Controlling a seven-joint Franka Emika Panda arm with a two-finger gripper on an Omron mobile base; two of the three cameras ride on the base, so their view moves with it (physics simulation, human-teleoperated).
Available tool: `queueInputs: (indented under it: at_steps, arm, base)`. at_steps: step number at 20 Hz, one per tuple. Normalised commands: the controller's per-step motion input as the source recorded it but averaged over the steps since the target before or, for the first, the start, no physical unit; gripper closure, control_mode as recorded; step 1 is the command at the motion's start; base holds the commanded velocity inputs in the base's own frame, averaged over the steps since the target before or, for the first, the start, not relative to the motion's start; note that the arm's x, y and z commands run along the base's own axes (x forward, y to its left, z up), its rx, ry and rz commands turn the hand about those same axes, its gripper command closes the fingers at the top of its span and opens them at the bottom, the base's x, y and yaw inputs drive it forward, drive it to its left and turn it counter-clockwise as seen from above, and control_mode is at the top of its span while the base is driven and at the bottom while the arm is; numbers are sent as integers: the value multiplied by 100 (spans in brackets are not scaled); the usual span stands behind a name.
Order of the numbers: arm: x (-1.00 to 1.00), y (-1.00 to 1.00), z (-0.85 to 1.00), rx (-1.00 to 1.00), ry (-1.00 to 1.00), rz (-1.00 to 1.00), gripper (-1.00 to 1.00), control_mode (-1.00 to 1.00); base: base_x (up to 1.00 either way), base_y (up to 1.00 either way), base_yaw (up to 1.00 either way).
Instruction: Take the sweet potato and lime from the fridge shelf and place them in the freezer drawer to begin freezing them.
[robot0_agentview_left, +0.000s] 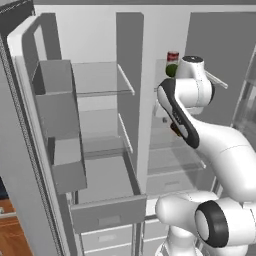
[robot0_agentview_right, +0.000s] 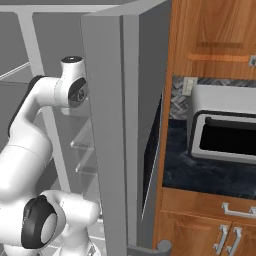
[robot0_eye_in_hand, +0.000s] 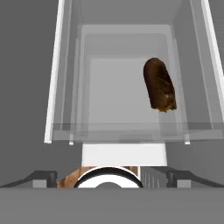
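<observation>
Grey and pulled out, the freezer drawer (robot0_agentview_left: 107, 212) sits at about six o'clock in the left base view, its flat front with a small recess facing the camera. At one o'clock a dark green lime (robot0_agentview_left: 171, 70) rests on an upper fridge shelf, touching or just beside a red-and-white can (robot0_agentview_left: 173, 56) behind it. The white arm (robot0_agentview_left: 200, 130) rises from four o'clock and reaches into the right compartment; a sliver of reddish brown, likely the sweet potato (robot0_agentview_left: 175, 131), peeks out at the arm's left edge near three o'clock.

In the right base view the arm (robot0_agentview_right: 30, 150) stands at nine o'clock, beside the grey fridge door (robot0_agentview_right: 112, 130) that runs down the middle. A toaster oven (robot0_agentview_right: 225, 130) sits on the dark counter at three o'clock.

The hand view looks down on a glass shelf (robot0_eye_in_hand: 122, 127). The sweet potato (robot0_eye_in_hand: 159, 84) lies on it at about one o'clock, lengthwise and slightly tilted. The gripper (robot0_eye_in_hand: 112, 179) at six o'clock has its fingertips (robot0_eye_in_hand: 43, 177) spread wide, holding nothing.
</observation>
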Motion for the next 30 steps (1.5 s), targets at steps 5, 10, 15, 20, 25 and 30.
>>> queueInputs:
  at_steps: [5,10,15,20,25,30]
  arm:
    - [0,0,0,0,0,0,-100,100]
    - [0,0,0,0,0,0,-100,100]
    - [7,0,10,1,-1,-2,-100,-100]
    - [27,2,68,12,-18,-16,-100,-100]
    - [24,1,80,14,-22,-17,-100,-100]
    - [45,-25,58,9,-20,-1,-100,-100]
  base:
    - [38,-56,0]
    - [19,-51,0]
    - [0,0,0]
    - [0,0,0]
    - [0,0,0]
    - [0,0,0]
